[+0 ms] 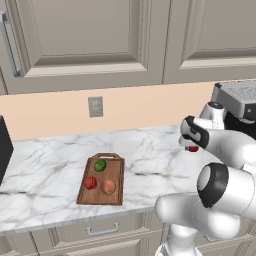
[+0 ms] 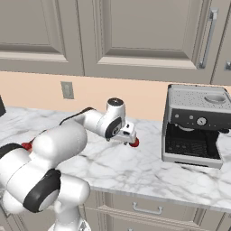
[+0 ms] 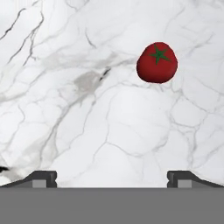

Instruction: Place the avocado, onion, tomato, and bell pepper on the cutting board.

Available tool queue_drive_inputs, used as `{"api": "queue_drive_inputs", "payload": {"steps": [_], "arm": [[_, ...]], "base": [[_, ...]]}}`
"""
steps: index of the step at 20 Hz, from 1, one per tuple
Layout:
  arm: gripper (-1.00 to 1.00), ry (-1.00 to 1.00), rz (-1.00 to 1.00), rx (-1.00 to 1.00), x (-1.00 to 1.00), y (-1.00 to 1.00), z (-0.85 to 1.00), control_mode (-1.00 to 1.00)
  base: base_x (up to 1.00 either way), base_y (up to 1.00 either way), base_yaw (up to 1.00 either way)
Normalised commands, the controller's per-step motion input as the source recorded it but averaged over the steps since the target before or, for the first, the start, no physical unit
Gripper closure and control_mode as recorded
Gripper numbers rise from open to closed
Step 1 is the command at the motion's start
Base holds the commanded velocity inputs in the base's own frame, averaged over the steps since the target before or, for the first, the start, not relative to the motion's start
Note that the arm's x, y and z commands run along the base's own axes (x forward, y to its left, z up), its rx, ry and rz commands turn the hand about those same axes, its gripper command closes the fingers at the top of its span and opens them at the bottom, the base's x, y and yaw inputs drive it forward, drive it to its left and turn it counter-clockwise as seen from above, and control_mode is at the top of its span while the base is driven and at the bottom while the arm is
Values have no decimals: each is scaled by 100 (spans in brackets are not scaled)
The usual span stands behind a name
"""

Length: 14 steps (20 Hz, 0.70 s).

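Now the wide-open tool [image 3: 112,177] is hovering over the white marble counter [image 3: 87,109], needing to slide sideways over the round red tomato [image 3: 157,62] before closing gently.

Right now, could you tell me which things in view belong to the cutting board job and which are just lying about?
Part of the job:
- cutting board
- avocado, on the board
- red ball and orange ball, also on the board
- red fruit with a green star, loose on the counter
- gripper, open

Just there:
- coffee machine
- wall outlet
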Motion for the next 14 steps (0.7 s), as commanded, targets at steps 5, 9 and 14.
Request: {"api": "queue_drive_inputs", "payload": {"steps": [5,9,14], "arm": [[-100,0,1,0,25,-49,0,-100],[-100,0,2,0,30,-38,-3,-100],[-100,-2,2,0,34,-18,-15,-100]], "base": [[0,0,0],[0,0,0],[0,0,0]]}}
